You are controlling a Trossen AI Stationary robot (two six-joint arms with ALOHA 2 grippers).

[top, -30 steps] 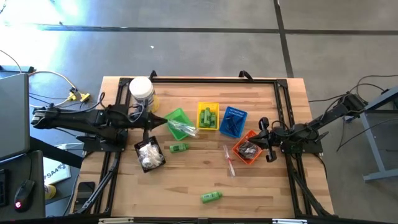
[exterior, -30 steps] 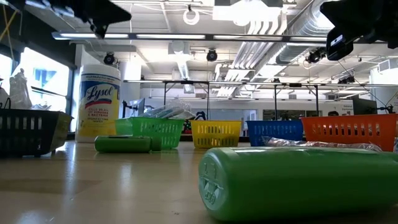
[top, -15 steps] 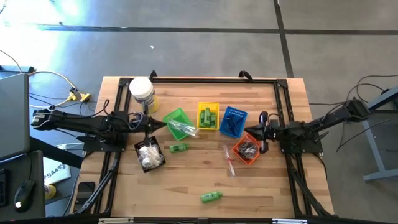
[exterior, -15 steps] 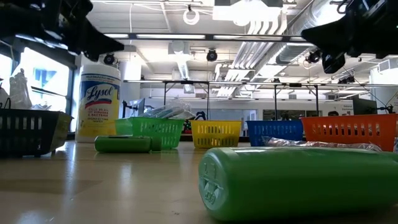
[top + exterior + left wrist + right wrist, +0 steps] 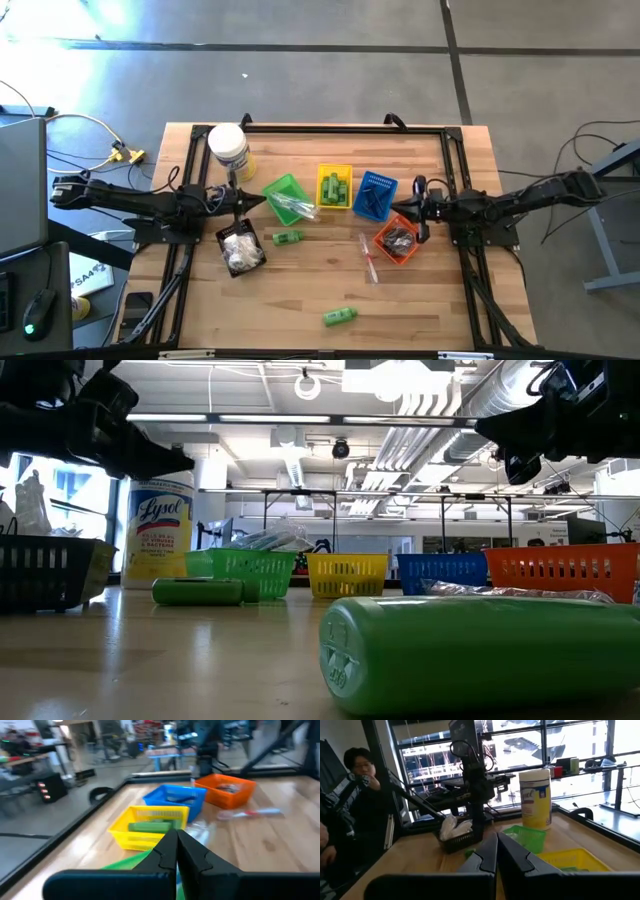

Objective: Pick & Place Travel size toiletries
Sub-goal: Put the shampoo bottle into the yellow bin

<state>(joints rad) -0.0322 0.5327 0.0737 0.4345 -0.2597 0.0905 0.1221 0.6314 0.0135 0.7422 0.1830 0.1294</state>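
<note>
The toiletries lie about the table. One green bottle point(image 5: 340, 317) lies near the front edge, large in the low view point(image 5: 480, 655). A second green bottle point(image 5: 288, 237) lies by the black basket point(image 5: 240, 250), and a clear-wrapped stick point(image 5: 368, 258) lies at the middle. My left gripper point(image 5: 262, 200) is shut and empty, level above the table beside the green basket point(image 5: 288, 198). My right gripper point(image 5: 397, 212) is shut and empty, level above the orange basket point(image 5: 397, 240). The wrist views show each pair of fingertips closed point(image 5: 176, 832) point(image 5: 496, 836).
A yellow basket point(image 5: 334, 187) with green bottles and a blue basket point(image 5: 374, 195) stand between the green and orange ones. A big white jar point(image 5: 228, 148) stands at the far left. A dark frame point(image 5: 455, 160) runs along the table's edges. A person point(image 5: 355, 780) sits beyond the left side.
My left gripper has sunk toward the table and levelled out, staying shut. My right gripper has swung from slanting toward the near edge to pointing at the table's left, its tip moving toward the far edge over the orange basket. No object has moved.
</note>
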